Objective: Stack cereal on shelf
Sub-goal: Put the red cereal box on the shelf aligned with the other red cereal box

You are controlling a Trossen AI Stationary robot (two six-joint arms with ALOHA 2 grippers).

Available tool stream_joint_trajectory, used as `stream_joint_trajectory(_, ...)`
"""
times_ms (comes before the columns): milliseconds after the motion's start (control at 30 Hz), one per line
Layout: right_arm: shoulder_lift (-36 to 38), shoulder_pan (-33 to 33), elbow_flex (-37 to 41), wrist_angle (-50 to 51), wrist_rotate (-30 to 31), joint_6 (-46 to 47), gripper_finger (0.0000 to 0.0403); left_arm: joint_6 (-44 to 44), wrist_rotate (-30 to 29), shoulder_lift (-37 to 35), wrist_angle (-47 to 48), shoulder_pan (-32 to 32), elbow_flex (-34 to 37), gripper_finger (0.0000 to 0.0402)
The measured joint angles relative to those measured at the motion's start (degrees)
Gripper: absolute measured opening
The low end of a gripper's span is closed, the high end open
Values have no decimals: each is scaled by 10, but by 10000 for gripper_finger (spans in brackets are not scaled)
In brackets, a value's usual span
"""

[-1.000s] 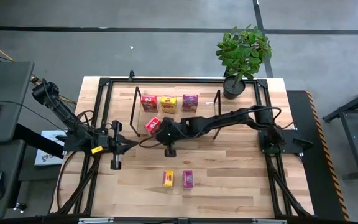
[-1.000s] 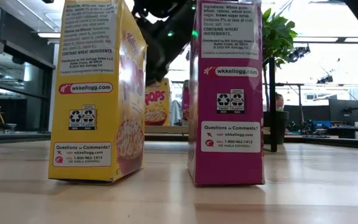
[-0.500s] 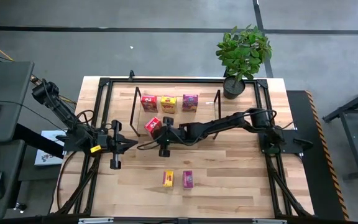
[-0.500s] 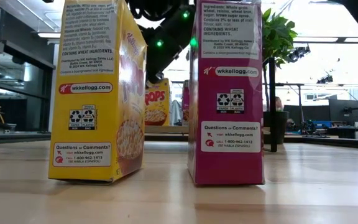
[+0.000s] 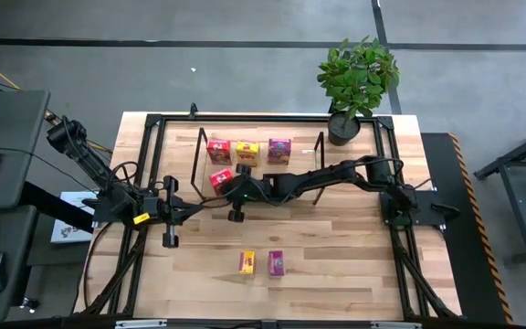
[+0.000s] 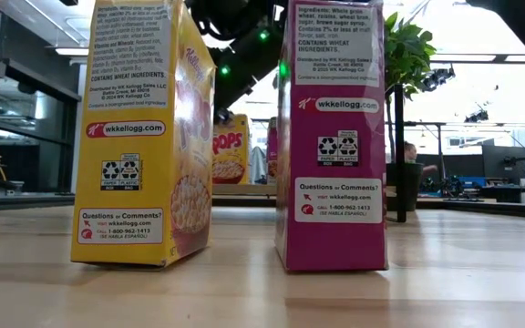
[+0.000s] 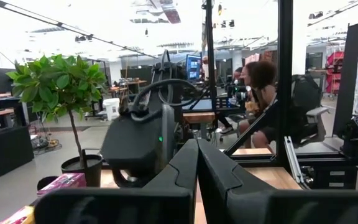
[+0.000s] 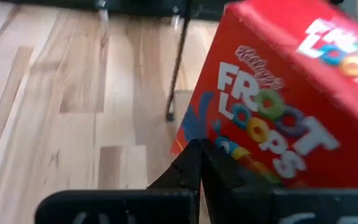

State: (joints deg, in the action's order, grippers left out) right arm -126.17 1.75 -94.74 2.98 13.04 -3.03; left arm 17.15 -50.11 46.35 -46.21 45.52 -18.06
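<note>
Overhead, the right gripper (image 5: 227,185) reached across the light wooden tabletop (image 5: 336,247) to the near left corner of the shelf (image 5: 304,167), a low rack of one pale wooden board with thin black wire end frames. Its two dark fingers were shut together against a small red cardboard cereal box (image 5: 219,179), which was tilted and sat just in front of the row already on the board. In the right wrist view the same red box (image 8: 278,106) filled the upper right of the picture, leaning above the closed fingertips (image 8: 194,163), with a black wire leg of the shelf behind it. On the board stood three small boxes side by side: a second red box (image 5: 217,151), a yellow box (image 5: 247,153) and a magenta-purple box (image 5: 279,151). Well apart from the shelf, near the table's front edge, another yellow box (image 5: 247,262) and another magenta-purple box (image 5: 276,263) stood upright just beside each other. The left gripper (image 5: 196,210) hung over the left part of the table with its fingers pressed together, holding nothing. A potted green plant (image 5: 356,78) stood at the far right corner.
</note>
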Motion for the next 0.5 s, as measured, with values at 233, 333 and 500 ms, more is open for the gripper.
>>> stream_joint_trajectory(233, 0, -16, 0, -43, -16, -4, 0, 0, 0, 0, 0, 0, 0, 1)
stream_joint_trajectory(333, 0, -21, 0, -58, -28, -4, 0, 0, 0, 0, 0, 0, 0, 0)
stream_joint_trajectory(500, 0, -27, 0, -75, -30, -4, 0, 0, 0, 0, 0, 0, 0, 0)
